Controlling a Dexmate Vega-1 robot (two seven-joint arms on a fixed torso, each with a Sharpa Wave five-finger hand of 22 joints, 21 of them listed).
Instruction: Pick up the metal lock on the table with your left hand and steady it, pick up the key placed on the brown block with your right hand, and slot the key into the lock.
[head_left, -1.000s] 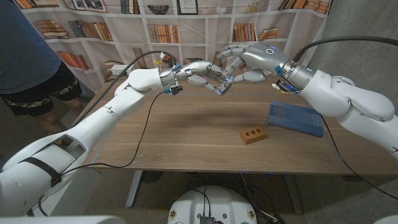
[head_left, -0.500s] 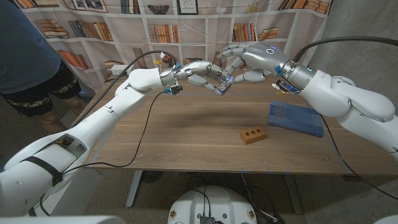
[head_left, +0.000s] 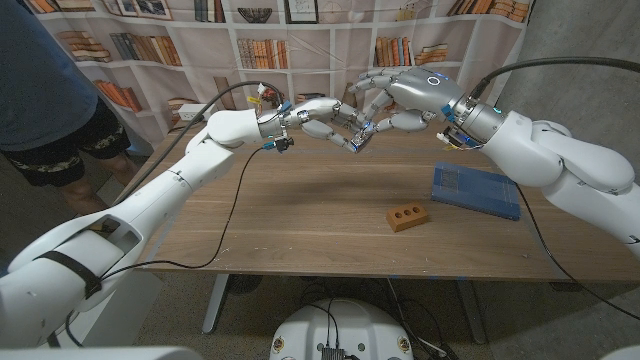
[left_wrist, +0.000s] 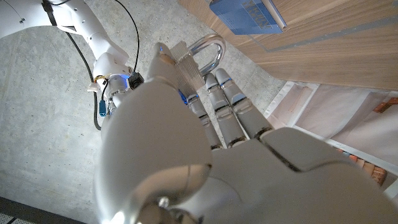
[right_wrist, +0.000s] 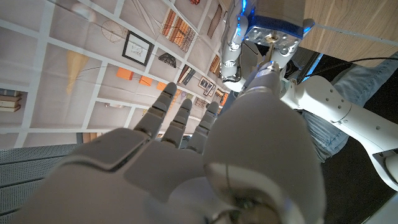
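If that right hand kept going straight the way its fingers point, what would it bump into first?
Most likely the lock gripped by the left hand. The right hand points across at it above the table, fingertips already meeting there, though exact depth is hard to judge.

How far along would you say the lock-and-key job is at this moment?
Both pickups look done: the left hand holds the lock aloft, and the brown block is bare. The right hand meets it above the table. Whether the key is in can't be seen.
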